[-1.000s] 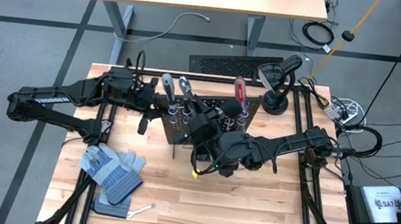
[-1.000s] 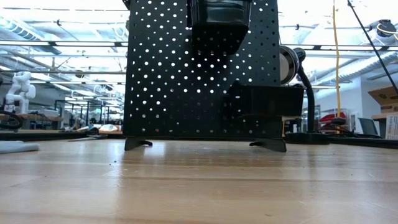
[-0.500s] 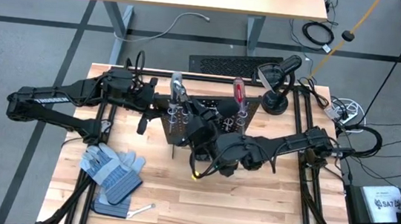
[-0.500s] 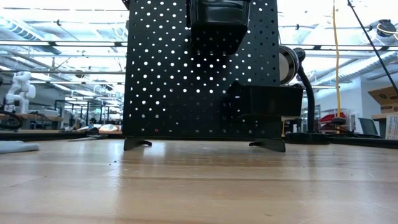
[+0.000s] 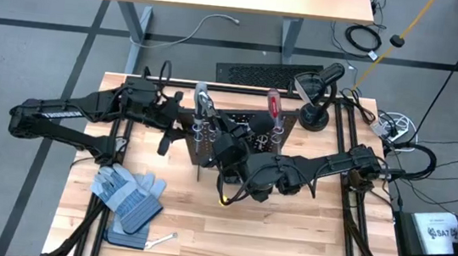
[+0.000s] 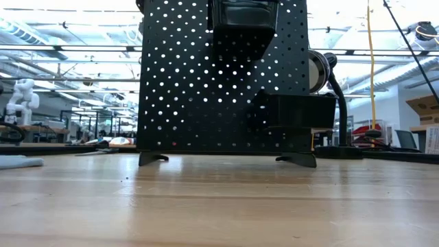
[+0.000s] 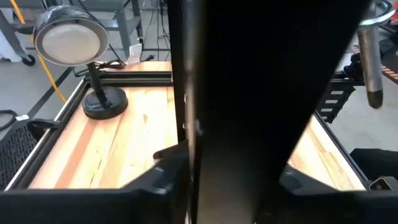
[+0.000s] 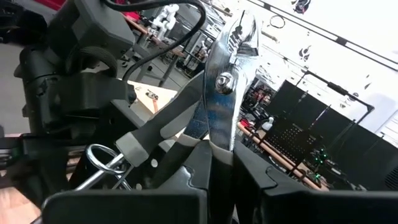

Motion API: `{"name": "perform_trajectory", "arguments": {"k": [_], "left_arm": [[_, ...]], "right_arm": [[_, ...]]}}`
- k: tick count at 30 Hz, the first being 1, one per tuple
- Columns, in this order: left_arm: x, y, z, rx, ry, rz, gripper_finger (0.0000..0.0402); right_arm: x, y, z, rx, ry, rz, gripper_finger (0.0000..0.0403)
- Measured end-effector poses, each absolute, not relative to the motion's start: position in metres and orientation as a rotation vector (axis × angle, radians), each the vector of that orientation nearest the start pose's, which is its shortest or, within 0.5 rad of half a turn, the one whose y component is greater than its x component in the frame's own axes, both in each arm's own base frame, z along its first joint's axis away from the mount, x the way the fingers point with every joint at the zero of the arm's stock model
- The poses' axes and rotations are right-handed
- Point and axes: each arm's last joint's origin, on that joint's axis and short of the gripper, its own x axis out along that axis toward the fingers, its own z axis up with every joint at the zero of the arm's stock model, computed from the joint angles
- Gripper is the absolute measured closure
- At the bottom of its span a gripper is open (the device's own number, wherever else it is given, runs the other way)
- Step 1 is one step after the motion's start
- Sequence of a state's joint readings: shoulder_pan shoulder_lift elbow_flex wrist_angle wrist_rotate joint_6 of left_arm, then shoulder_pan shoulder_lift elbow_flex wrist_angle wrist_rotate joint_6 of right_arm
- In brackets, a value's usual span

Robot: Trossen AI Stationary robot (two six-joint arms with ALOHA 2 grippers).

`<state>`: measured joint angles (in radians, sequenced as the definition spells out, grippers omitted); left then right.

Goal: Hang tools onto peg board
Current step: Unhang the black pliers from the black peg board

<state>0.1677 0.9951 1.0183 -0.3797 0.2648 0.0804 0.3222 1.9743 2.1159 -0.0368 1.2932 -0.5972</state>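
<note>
Peg board point(image 6: 219, 82) upright on table point(image 6: 219, 206), lamp point(image 6: 321, 72) behind.

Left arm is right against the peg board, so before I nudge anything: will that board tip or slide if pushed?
The peg board probably tips more readily than it slides: it stands tall and upright on two small feet. The black bin and the red-handled screwdriver hang on one face, so it may lean that way. It looks like stiff perforated metal, unlikely to flex.
</note>
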Motion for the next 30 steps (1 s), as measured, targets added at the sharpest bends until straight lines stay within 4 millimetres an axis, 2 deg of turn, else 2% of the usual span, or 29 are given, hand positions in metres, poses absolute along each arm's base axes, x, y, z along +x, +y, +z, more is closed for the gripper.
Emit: {"name": "perform_trajectory", "arguments": {"k": [4,11,30], "left_arm": [[0.208,0.027,0.357,-0.001,0.347,-0.112,0.0226],[0.204,0.026,0.361,-0.008,0.326,-0.116,0.0192],[0.186,0.024,0.38,0.019,0.2,-0.079,0.0182]], "right_arm": [[0.42,0.111,0.448,-0.47,0.215,-0.958,0.0379],[0.42,0.111,0.448,-0.471,0.214,-0.953,0.0379],[0.422,0.112,0.444,-0.477,0.219,-0.944,0.0379]]}}
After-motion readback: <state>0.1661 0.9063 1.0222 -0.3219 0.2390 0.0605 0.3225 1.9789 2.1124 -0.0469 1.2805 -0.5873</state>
